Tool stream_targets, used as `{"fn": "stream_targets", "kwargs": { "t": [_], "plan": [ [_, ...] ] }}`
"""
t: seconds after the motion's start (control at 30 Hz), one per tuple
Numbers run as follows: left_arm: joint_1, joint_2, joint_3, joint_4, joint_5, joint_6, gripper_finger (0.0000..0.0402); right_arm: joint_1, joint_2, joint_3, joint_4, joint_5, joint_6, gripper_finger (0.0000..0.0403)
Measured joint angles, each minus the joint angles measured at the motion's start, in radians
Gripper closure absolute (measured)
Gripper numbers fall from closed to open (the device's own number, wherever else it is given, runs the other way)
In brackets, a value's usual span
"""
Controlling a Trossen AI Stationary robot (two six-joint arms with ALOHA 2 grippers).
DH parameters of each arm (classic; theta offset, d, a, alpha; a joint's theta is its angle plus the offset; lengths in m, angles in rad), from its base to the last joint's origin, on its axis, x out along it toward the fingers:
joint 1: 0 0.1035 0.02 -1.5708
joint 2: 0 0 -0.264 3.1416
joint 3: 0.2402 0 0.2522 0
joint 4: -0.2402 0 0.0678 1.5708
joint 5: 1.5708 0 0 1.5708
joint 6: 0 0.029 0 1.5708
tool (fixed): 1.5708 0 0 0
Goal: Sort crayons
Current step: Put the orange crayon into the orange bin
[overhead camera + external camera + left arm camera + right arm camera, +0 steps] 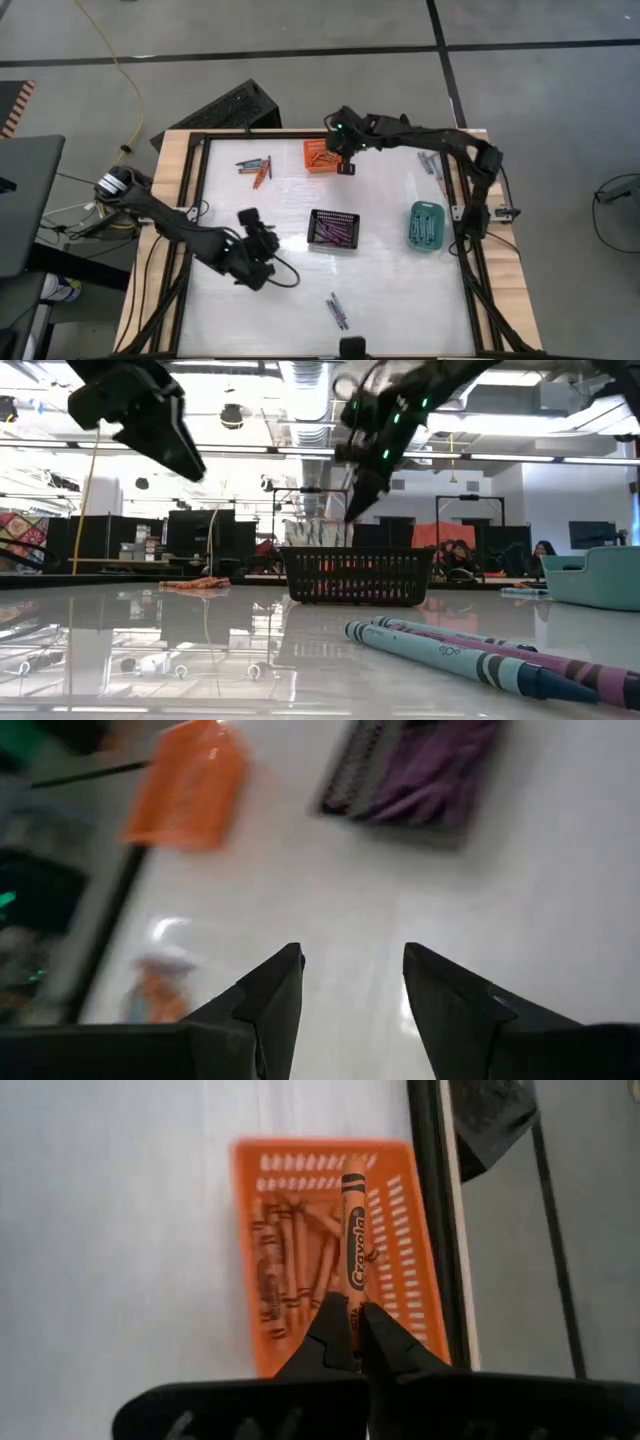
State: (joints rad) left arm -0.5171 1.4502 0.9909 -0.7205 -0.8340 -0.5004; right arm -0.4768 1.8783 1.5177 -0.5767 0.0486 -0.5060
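The right gripper is pinched shut on one orange crayon, holding it by its lower end so the stick points out over the orange basket; seen from above, this gripper hangs just beside that basket, at the far edge of the table. More orange crayons lie inside the basket (several, piled at angles). The left gripper hovers above bare table with its fingers spread apart and nothing between them; from above it sits left of the black basket, which holds purple crayons. The teal basket stands near the right rail with blue crayons in it. A small loose cluster of orange and blue crayons lies on the table left of the orange basket, a few more lie near the far right corner, and another pair rests near the front edge. At table height that front pair shows as a blue crayon lying touching a purple one, with the black basket behind them.
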Motion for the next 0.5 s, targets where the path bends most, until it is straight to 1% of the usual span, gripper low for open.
{"fn": "stream_targets", "kwargs": {
  "t": [0.1, 0.2, 0.3, 0.4, 0.5],
  "plan": [
    [-0.017, -0.048, 0.0, -0.125, -0.061, -0.1, 0.0237, -0.035, 0.062, 0.008, 0.013, -0.038, -0.002, 0.0403],
    [-0.026, -0.096, 0.0, -0.241, -0.115, -0.197, 0.0237, -0.055, 0.116, 0.04, 0.008, -0.052, 0.005, 0.0403],
    [-0.035, -0.143, 0.0, -0.355, -0.145, -0.276, 0.0237, -0.066, 0.159, 0.082, 0.001, -0.068, 0.006, 0.0403],
    [-0.036, -0.185, -0.001, -0.424, -0.171, -0.333, 0.0237, -0.067, 0.194, 0.125, -0.01, -0.115, 0.009, 0.0402],
    [-0.029, -0.238, -0.037, -0.431, -0.181, -0.352, 0.0237, -0.064, 0.229, 0.174, -0.051, -0.126, 0.012, 0.0399]
  ]
}}
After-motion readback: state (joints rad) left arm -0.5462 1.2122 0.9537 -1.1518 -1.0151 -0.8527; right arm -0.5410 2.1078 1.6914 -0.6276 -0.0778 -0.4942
